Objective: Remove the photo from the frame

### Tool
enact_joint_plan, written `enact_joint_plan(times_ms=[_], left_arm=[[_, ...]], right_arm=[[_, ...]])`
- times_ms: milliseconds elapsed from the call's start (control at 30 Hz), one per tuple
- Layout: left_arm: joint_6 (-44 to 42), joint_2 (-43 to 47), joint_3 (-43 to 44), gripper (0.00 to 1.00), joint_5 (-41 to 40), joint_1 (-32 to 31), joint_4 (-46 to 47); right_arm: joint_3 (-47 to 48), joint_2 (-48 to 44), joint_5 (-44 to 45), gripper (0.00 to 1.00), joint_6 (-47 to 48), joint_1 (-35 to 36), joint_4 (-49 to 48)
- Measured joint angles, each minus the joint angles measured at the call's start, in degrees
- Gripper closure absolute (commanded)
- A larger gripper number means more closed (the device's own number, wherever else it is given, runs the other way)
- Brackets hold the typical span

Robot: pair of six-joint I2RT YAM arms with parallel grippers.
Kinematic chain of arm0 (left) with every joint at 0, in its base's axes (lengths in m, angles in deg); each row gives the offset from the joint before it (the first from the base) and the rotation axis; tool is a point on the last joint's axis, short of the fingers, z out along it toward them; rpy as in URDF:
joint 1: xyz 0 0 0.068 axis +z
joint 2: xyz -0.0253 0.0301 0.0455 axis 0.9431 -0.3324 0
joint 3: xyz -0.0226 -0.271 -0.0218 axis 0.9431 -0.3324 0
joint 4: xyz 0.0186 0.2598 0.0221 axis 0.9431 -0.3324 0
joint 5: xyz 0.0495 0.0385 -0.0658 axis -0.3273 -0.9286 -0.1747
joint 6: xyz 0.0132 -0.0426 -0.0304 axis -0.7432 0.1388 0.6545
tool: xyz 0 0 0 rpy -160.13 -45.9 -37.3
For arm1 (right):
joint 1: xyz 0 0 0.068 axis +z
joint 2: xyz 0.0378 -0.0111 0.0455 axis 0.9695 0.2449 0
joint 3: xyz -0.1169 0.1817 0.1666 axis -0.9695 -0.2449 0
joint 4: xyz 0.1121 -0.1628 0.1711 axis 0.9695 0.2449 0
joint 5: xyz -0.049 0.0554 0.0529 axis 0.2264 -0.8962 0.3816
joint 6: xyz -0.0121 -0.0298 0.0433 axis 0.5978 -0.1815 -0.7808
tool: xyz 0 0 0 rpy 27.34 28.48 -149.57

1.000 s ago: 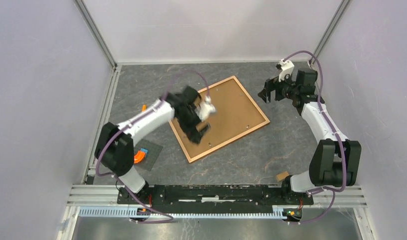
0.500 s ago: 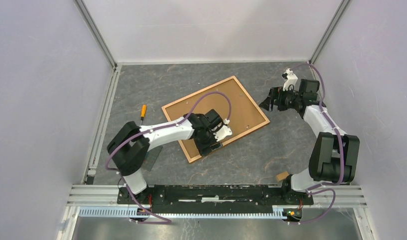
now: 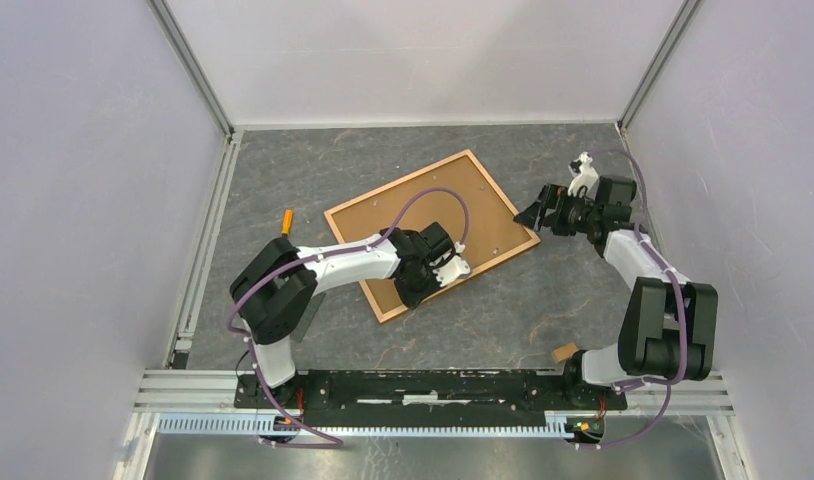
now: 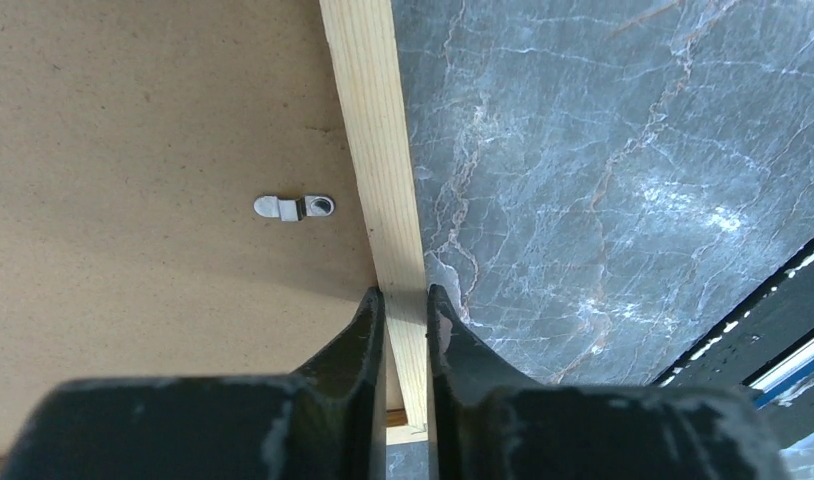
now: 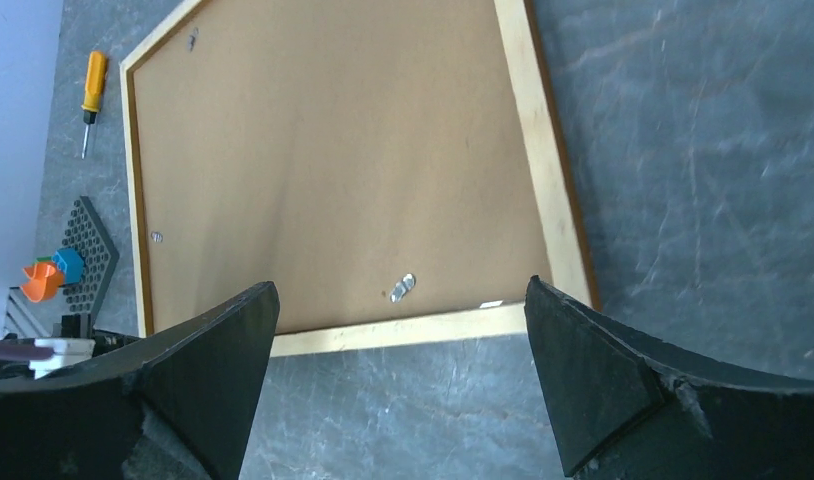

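The frame [image 4: 388, 170] had a border of pale wood, smooth, with fine straight grain. Its backing board [image 4: 133, 120] was matt brown fibreboard, faintly speckled. 1 small clip [image 4: 294, 207] on the board was bright metal with a dull shine. The table [image 4: 603, 170] had a dark grey stone-look surface with pale veins and a soft sheen. The fingers [image 4: 355, 345] of the left gripper [image 4: 401, 295] and the right gripper [image 5: 400, 283] looked like matt black plastic, scuffed grey at the edges.

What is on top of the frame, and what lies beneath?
On top: a metal clip and the left gripper, astride the frame edge. Beneath: hidden by the backing board.
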Motion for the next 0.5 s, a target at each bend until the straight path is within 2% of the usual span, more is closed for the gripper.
enact_joint_plan(times_ms=[33,267,500], left_arm=[[0.28,-0.13,0.28,0.98,0.55,0.13,-0.24],[1.09,-1.2,2.64,0.98,1.2,0.81,-0.52],[3.02,-1.29,9.03,0.98,4.13,0.83,-1.46]], right_arm=[[-1.25,-0.35,0.11,0.02,-0.61,0.0,0.02],[-6.27,-0.83,0.33,0.02,-2.45,-0.04,0.42],[-15.41,-1.55,-3.72,0.02,-12.11,-0.04,-7.93]])
